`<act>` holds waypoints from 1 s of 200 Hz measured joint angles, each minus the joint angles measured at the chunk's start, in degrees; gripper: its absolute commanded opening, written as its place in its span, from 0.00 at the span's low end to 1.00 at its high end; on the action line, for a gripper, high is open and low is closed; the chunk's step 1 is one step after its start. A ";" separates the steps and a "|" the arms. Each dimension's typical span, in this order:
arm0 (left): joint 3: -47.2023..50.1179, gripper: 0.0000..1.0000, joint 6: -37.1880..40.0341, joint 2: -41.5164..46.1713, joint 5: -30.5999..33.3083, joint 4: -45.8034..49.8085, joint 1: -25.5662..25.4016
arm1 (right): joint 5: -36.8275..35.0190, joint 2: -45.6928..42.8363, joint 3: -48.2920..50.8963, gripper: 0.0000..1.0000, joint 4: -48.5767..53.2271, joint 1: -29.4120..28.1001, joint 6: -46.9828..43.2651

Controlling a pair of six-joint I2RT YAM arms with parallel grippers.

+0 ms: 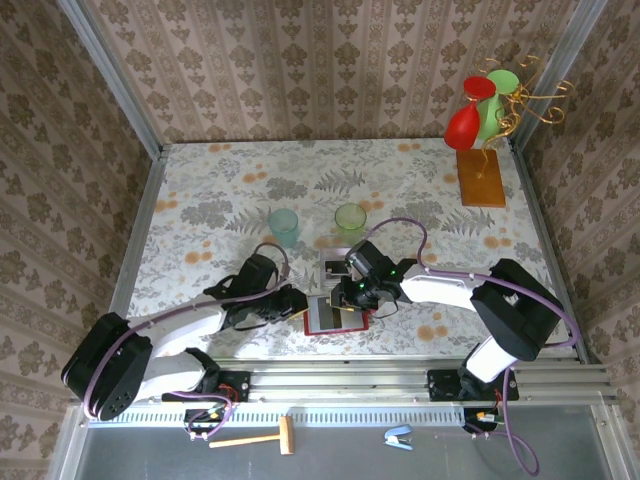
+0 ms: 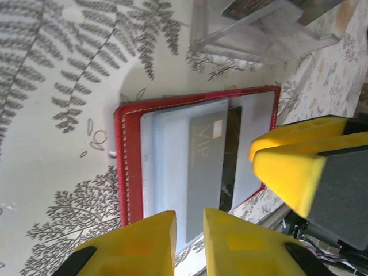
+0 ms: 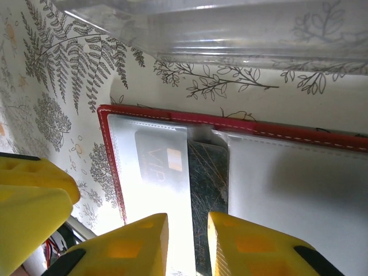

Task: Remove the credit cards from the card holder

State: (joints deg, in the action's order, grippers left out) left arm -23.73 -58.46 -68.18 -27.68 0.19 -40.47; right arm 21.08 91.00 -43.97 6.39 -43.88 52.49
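Left hand (image 1: 296, 303), right hand (image 1: 352, 292) — at card holder (image 1: 325, 320).

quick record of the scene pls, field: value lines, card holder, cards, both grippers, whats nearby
card holder: red, open flat on the table, clear pockets facing up
grey card: inside a pocket, marked VIP
dark card: beside the grey card, partly covered
left gripper: at the holder's edge, jaws nearly together, grip unclear
right gripper: over the grey card's pocket, jaws nearly together, grip unclear
clear box: just beyond the holder
green cups: two, farther back
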 measured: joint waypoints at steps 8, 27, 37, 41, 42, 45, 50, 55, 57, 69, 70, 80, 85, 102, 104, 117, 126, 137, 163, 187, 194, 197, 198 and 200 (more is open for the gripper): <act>-0.33 0.20 -0.02 -0.37 -0.02 -0.20 -0.09 | 0.17 0.00 0.24 0.24 -0.20 0.17 0.09; -0.81 0.20 -0.04 -1.75 -0.13 -0.46 -0.85 | 0.15 -0.07 1.07 0.24 -0.33 0.63 0.20; -1.09 0.20 -0.02 -2.89 -0.20 -0.61 -1.40 | 0.11 -0.50 1.68 0.24 -0.17 0.92 0.20; -1.20 0.20 -0.04 -3.26 -0.15 -0.68 -1.60 | 0.11 -0.70 1.92 0.24 -0.13 1.03 0.20; -1.22 0.20 -0.04 -3.43 -0.17 -0.74 -1.66 | 0.11 -0.81 2.03 0.24 -0.11 1.07 0.20; -1.31 0.20 -0.02 -3.76 -0.20 -0.81 -1.79 | 0.07 -1.03 2.21 0.24 -0.07 1.18 0.20; -1.49 0.20 -0.04 -4.35 -0.17 -0.87 -2.01 | 0.00 -1.42 2.49 0.24 0.04 1.29 0.20; -1.70 0.20 -0.04 -4.94 -0.17 -0.94 -2.29 | -0.11 -1.81 2.80 0.24 0.11 1.40 0.20; -1.79 0.20 -0.04 -5.22 -0.20 -0.98 -2.36 | -0.15 -1.99 2.93 0.24 0.13 1.44 0.20; -2.21 0.20 -0.04 -6.51 -0.22 -1.55 -2.78 | -0.39 -2.82 3.52 0.24 0.28 1.53 0.20; -2.21 0.20 -0.04 -6.58 -0.22 -1.57 -2.80 | -0.46 -2.91 3.61 0.24 0.26 1.53 0.20; -2.54 0.19 -0.04 -7.43 -0.33 -2.01 -3.08 | -0.68 -3.37 4.13 0.24 0.26 1.62 0.22; -2.71 0.20 -0.04 -7.85 -0.39 -2.12 -3.19 | -0.79 -3.56 4.44 0.25 0.22 1.64 0.22; -3.06 0.19 -0.04 -8.76 -0.46 -2.82 -3.48 | -0.96 -3.93 5.68 0.25 0.22 1.62 0.46; -3.06 0.19 -0.04 -8.81 -0.48 -2.93 -3.50 | -0.96 -3.96 5.84 0.25 0.22 1.62 0.50; -3.06 0.20 -0.04 -9.03 -0.59 -3.21 -3.50 | -0.98 -4.17 6.69 0.25 0.20 1.62 0.92; -3.06 0.19 -0.04 -9.07 -0.61 -3.23 -3.50 | -0.96 -4.39 6.99 0.25 0.22 1.62 1.33; -3.08 0.20 -0.04 -9.09 -0.61 -3.23 -3.50 | -0.98 -4.66 7.13 0.25 0.20 1.49 1.73; -3.58 0.20 -0.02 -9.46 -0.68 -3.23 -3.50 | -0.94 -4.76 7.13 0.25 -0.02 1.11 2.23; -3.85 0.20 -0.02 -9.70 -0.90 -3.43 -3.50 | -0.94 -4.76 7.13 0.25 -0.07 0.68 2.93; -3.85 0.20 -0.02 -9.73 -0.96 -3.41 -3.50 | -0.94 -4.76 7.13 0.25 -0.09 0.55 3.08; -3.85 0.19 -0.02 -9.75 -1.01 -3.41 -3.50 | -0.92 -4.76 7.13 0.25 -0.09 0.52 3.10; -3.85 0.20 -0.02 -9.75 -1.01 -3.41 -3.50 | -0.94 -4.76 7.13 0.25 -0.09 0.52 3.15; -3.85 0.20 -0.02 -9.75 -1.01 -3.41 -3.50 | -0.92 -4.76 7.13 0.25 -0.09 0.52 3.19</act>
State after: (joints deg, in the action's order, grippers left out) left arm -27.57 -58.48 -77.93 -28.69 -3.22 -43.97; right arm 20.16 86.24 -36.84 6.31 -43.35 55.68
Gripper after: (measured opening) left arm 0.196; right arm 0.247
